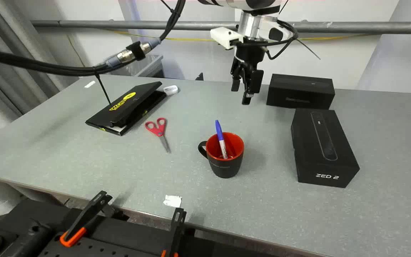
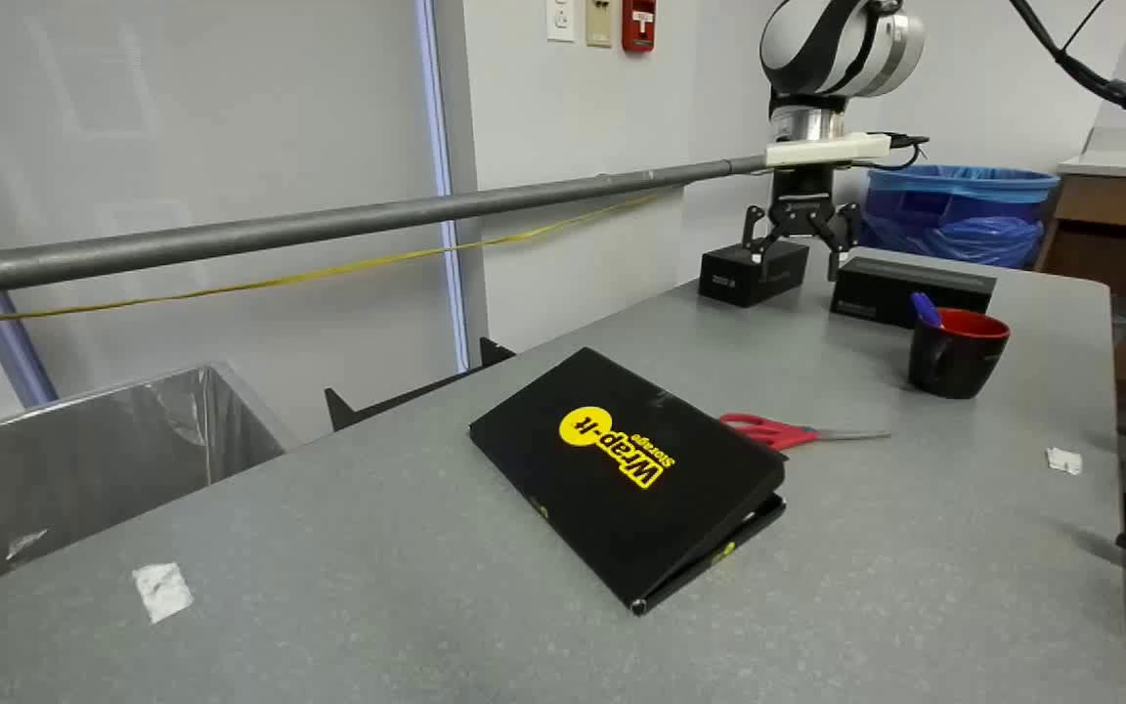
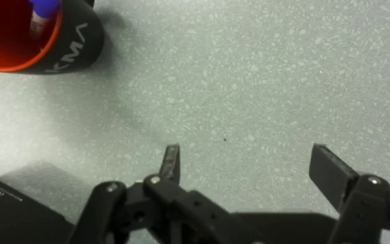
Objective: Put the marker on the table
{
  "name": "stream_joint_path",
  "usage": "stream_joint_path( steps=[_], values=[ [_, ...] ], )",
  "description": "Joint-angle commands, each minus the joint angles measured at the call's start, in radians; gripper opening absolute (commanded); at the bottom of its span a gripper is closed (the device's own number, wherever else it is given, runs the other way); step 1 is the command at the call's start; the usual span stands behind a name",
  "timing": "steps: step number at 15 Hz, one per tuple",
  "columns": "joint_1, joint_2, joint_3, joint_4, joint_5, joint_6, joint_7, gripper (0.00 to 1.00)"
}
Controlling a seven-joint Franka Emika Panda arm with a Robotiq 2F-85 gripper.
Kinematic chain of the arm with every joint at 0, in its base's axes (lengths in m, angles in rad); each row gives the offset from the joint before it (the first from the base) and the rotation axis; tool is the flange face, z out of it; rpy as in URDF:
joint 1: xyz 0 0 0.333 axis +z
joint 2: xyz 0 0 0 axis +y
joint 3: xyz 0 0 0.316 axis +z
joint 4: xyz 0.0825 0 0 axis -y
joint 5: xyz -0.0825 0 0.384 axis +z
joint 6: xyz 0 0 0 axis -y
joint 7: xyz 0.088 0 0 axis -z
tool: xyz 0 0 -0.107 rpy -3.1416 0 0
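1. In an exterior view: blue-capped marker tilted inside the black mug, blue end up, off the table.
2. In an exterior view: your gripper hangs on the mug side the marker tilts toward, jaws apart, nothing between.
3. Wrist view: you're low-right of the mug; marker's length looks roughly across your jaw spread.

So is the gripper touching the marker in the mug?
Apart: the wrist view shows the mug's wall and grey table between the marker and the open gripper.
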Motion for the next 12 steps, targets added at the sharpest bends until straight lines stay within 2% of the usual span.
stream_joint_path(
  steps=[1,12],
  values=[
    [-0.001,0.001,0.000,0.003,-0.001,-0.003,0.000,1.00],
    [0.003,-0.009,-0.004,-0.010,-0.005,0.009,0.003,1.00]
  ],
)
